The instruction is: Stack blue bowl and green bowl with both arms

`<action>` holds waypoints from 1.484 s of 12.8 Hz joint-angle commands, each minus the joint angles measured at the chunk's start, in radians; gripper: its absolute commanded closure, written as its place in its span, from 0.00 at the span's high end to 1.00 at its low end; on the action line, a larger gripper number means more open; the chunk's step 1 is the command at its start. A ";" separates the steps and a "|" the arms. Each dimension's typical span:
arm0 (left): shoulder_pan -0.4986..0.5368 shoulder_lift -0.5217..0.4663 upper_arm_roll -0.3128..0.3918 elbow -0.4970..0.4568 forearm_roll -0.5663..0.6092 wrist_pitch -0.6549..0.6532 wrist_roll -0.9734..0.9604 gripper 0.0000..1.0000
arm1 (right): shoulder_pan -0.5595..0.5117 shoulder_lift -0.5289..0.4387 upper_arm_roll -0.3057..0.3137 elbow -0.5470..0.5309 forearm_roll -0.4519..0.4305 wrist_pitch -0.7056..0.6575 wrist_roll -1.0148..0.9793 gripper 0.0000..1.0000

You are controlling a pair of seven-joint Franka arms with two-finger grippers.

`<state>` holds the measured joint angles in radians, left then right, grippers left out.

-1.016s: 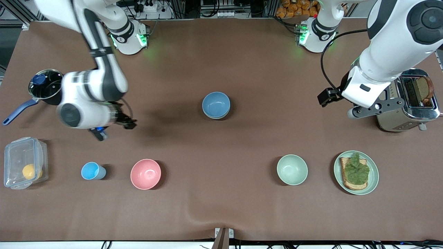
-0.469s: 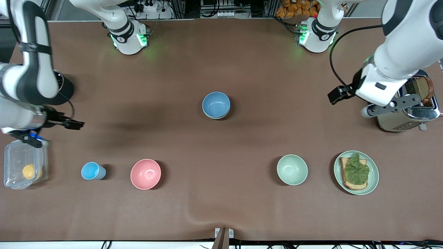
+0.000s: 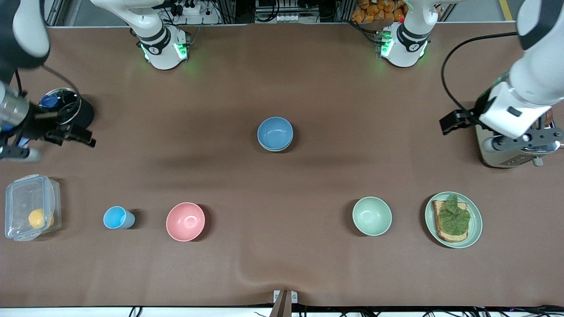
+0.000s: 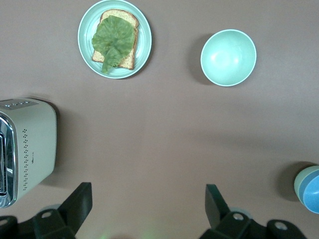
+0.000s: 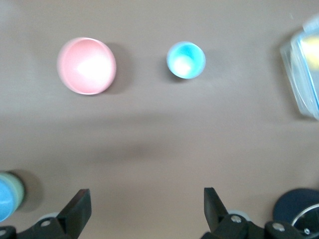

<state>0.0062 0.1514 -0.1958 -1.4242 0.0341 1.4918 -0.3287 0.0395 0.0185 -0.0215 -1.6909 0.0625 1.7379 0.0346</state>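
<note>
The blue bowl [image 3: 275, 132] sits nested in the green bowl [image 3: 276, 150] at the middle of the table; only the green bowl's outer edge shows under it. The pair also shows in the left wrist view, blue bowl [image 4: 312, 194] in green bowl [image 4: 298, 185], and in the right wrist view, blue bowl [image 5: 5, 198] in green bowl [image 5: 19, 191]. My left gripper [image 3: 522, 143] is open and empty, high over the toaster's edge [image 4: 147, 209]. My right gripper [image 3: 15, 153] is open and empty, high over the table beside the pot [image 5: 144, 209].
A mintier green bowl [image 3: 372, 215] and a green plate with toast [image 3: 454, 219] stand nearer the front camera at the left arm's end, by a toaster [image 3: 498, 158]. A pink bowl [image 3: 185, 221], light-blue cup [image 3: 116, 217], clear box [image 3: 31, 212] and pot [image 3: 66, 110] are at the right arm's end.
Both arms have swung outward from the middle: the right gripper toward the pot, the left gripper toward the toaster. The stacked bowls have not moved.
</note>
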 commanded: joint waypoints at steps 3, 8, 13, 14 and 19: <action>-0.014 -0.033 0.067 -0.019 -0.056 -0.004 0.079 1.00 | -0.096 -0.043 0.121 0.025 -0.027 -0.004 -0.001 1.00; -0.018 -0.079 0.078 -0.031 -0.043 -0.002 0.074 1.00 | -0.116 -0.034 0.101 0.030 -0.032 0.006 -0.022 1.00; -0.014 -0.136 0.078 -0.088 -0.013 0.027 0.085 1.00 | -0.101 -0.032 0.051 0.028 -0.015 0.008 -0.106 1.00; -0.015 -0.141 0.076 -0.087 -0.013 0.027 0.085 1.00 | -0.089 -0.032 0.037 0.028 -0.015 0.006 -0.114 1.00; -0.017 -0.165 0.056 -0.098 -0.026 0.025 0.094 1.00 | -0.052 -0.031 0.003 0.028 -0.015 0.008 -0.116 1.00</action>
<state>-0.0067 0.0132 -0.1373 -1.4840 0.0048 1.4982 -0.2642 -0.0280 -0.0190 -0.0039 -1.6755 0.0495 1.7489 -0.0675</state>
